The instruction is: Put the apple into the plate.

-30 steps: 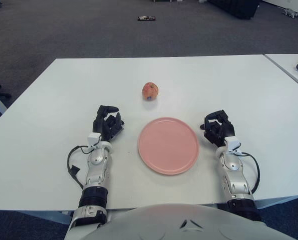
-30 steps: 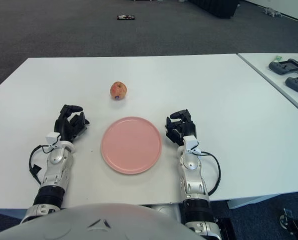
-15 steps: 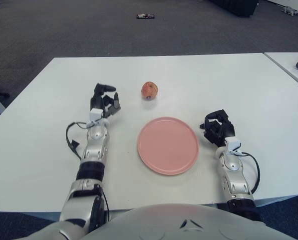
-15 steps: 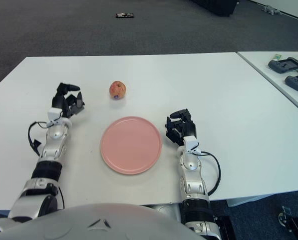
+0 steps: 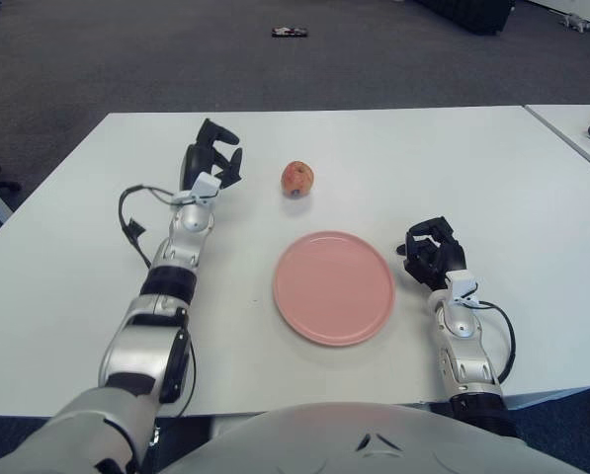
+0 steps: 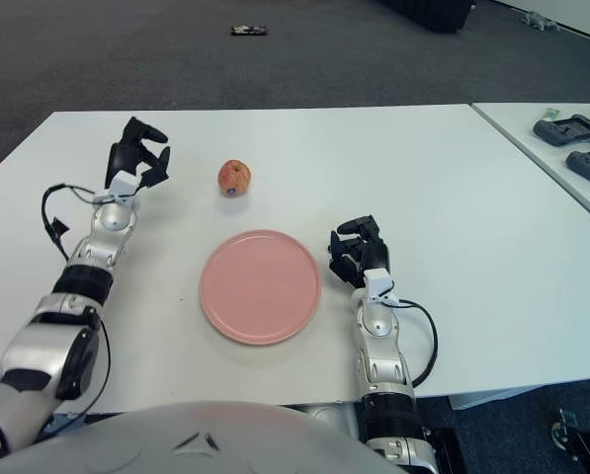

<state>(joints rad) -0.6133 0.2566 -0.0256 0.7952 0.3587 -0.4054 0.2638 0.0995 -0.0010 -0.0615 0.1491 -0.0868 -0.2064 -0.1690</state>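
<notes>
A small red-yellow apple (image 5: 296, 179) stands on the white table (image 5: 492, 178), just beyond the empty pink plate (image 5: 333, 286). My left hand (image 5: 213, 158) is stretched out over the table to the left of the apple, a hand's width from it, fingers loosely curled and holding nothing. My right hand (image 5: 433, 254) shows just right of the plate's rim, fingers curled, with nothing in it.
A second table (image 6: 571, 148) at the right carries dark controllers (image 6: 569, 130). A small dark object (image 5: 289, 34) lies on the grey carpet far behind. The table's near edge runs close to my body.
My left arm has reached forward from beside the plate to a spot left of the apple. The right hand, apple and plate have stayed put.
</notes>
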